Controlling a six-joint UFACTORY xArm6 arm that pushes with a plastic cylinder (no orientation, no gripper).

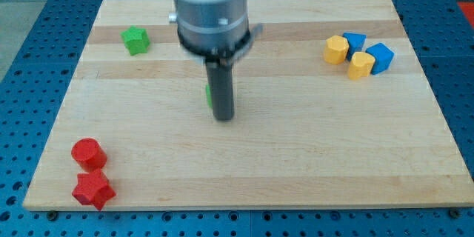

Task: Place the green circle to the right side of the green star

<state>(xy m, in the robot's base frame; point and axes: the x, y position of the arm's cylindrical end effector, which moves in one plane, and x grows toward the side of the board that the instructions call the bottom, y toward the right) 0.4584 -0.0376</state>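
Observation:
The green star (135, 40) lies near the board's upper left. The green circle (209, 92) is mostly hidden behind my rod; only a thin green sliver shows at the rod's left edge, near the board's middle. My tip (224, 118) rests on the board just right of and below that sliver, touching or nearly touching the circle. The circle sits well to the right of and below the star.
A red circle (88, 153) and a red star (93, 190) sit at the lower left. Two yellow blocks (337, 49) (361, 65) and two blue blocks (355, 42) (381, 57) cluster at the upper right. The wooden board (311, 155) lies on a blue perforated table.

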